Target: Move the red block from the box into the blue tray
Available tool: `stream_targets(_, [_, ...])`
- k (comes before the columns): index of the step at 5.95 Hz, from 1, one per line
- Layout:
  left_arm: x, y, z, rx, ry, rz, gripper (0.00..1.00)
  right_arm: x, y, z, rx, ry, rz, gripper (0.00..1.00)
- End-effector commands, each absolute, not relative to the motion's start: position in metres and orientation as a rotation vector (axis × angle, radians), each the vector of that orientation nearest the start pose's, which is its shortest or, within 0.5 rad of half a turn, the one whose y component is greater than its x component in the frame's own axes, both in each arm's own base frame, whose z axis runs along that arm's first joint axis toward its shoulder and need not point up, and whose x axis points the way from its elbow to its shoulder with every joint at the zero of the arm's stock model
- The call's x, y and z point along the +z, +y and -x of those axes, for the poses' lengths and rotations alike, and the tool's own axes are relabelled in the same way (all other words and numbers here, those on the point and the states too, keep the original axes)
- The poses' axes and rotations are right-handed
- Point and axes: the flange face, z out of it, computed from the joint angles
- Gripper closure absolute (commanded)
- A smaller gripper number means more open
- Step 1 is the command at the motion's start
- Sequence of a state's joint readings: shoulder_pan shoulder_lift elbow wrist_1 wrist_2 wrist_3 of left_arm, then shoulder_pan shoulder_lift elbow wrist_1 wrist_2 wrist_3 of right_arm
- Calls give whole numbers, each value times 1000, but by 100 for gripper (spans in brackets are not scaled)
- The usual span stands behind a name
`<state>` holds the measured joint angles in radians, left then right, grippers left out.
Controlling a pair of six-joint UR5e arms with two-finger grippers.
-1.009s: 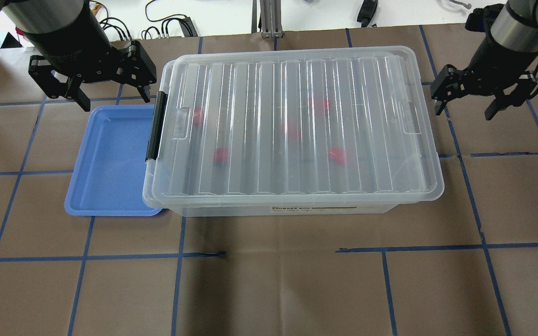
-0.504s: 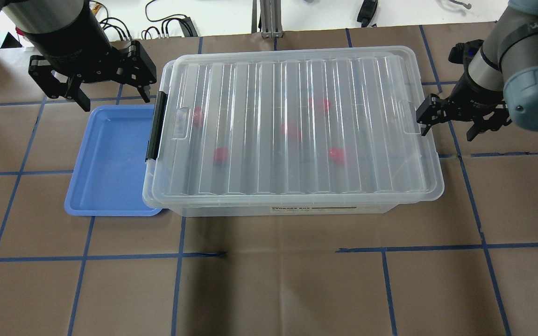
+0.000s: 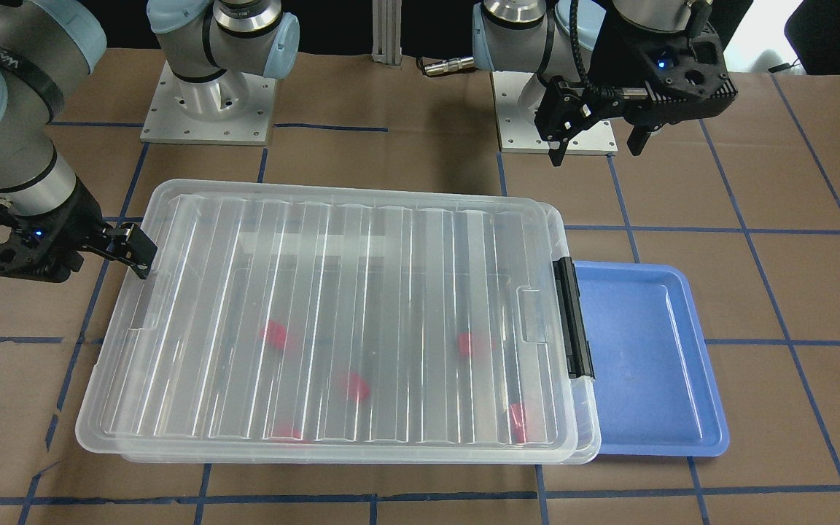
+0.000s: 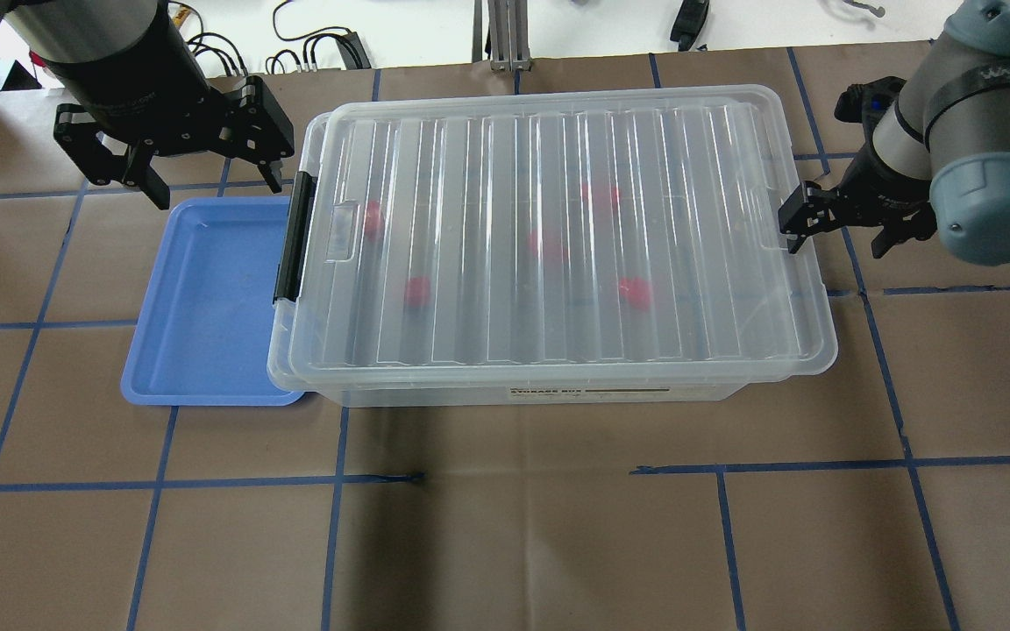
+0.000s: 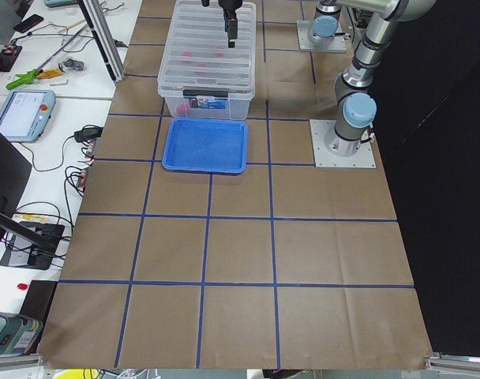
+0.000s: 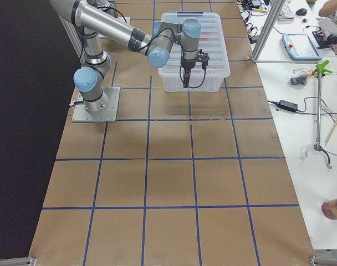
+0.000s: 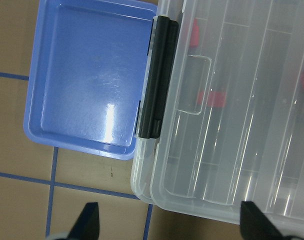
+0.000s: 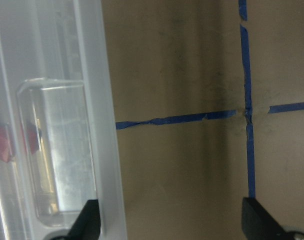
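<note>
Clear plastic sets the problem in the overhead view. The box [image 4: 435, 396] has its ribbed lid [image 4: 470, 158] on, and the five red blocks [image 4: 417, 291] show only as blurs beneath it. The blue tray [image 4: 207, 289] sits just beside the clipped end with nothing in it. Over the last second the right gripper [image 4: 834, 238] has come straight down to the lid's unclipped short edge. Its fingers are spread, one over the rim and one outside it. The left gripper [image 4: 217, 188] has not moved and hangs wide open above the tray's far end. I judge the lid is about to be lifted, and no block can be reached until then. A label strip [image 4: 588, 392] on the box's front wall seems to say "STORAGE BOX", though the print is small.

From the front, the black clip [image 3: 573, 321] lies flat against the tray-side end. White lettering on the right arm is cut off and unreadable.

The side views add nothing legible.

Left wrist view: clip and tray lie below the parted fingers.

Right wrist view: one finger sits over the lid's rim beside its moulded recess, the other over bare table.
</note>
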<state>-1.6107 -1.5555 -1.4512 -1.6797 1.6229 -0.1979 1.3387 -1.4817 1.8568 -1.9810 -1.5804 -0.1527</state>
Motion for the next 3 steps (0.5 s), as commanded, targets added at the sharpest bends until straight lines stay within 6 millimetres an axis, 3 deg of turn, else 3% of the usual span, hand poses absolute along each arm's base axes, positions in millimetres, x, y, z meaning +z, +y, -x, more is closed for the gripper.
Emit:
stream_targets(1, [543,-479,147,-50,3083,245,2,349,-525,7,-91,3190,-55,0])
stream_targets(3, [543,-479,147,-50,3083,245,2,349,-523,49,-83,3197,-51,0])
